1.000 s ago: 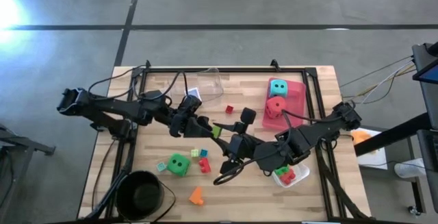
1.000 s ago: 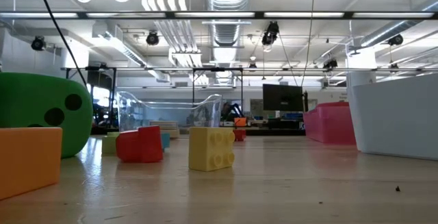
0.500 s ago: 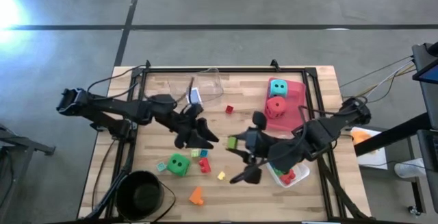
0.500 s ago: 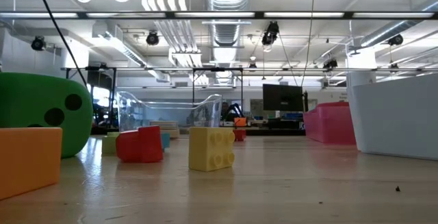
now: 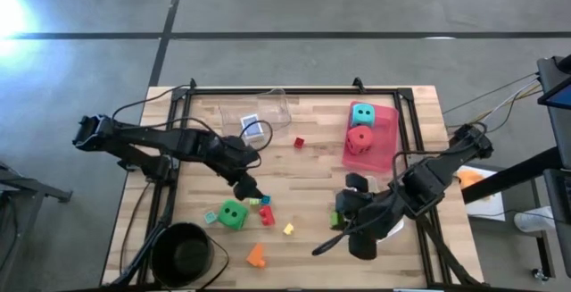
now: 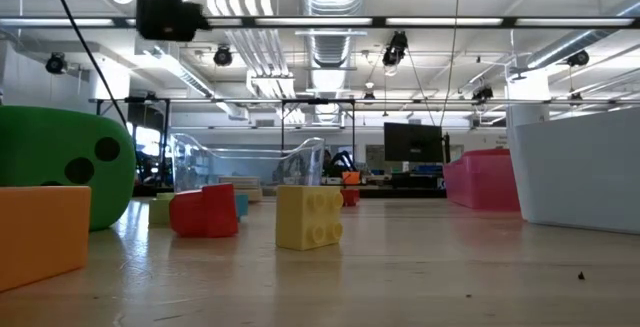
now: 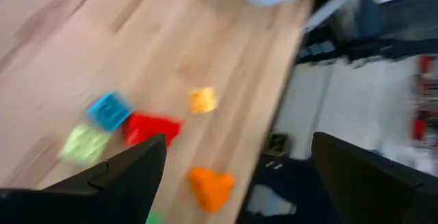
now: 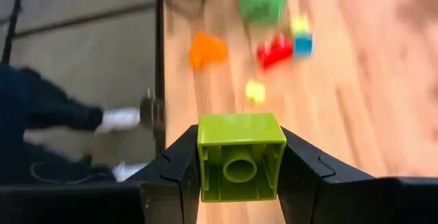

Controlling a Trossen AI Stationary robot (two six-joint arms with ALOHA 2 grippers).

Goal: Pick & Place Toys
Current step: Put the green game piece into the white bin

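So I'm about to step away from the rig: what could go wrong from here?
The right gripper holds a lime green brick by two side faces only, over the table near the white tray; a slip could send it off the table. The left gripper, fingers open, hangs well above the red brick, blue brick and green die, and could scatter them if lowered.

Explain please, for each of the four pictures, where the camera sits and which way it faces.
High: above, facing straight down; both arms, left gripper.
Low: at table-top height, facing level across; yellow brick near.
Left wrist: on left arm, over bricks; own fingers.
Right wrist: on right arm; right gripper clamps green brick.
Shared: orange brick.
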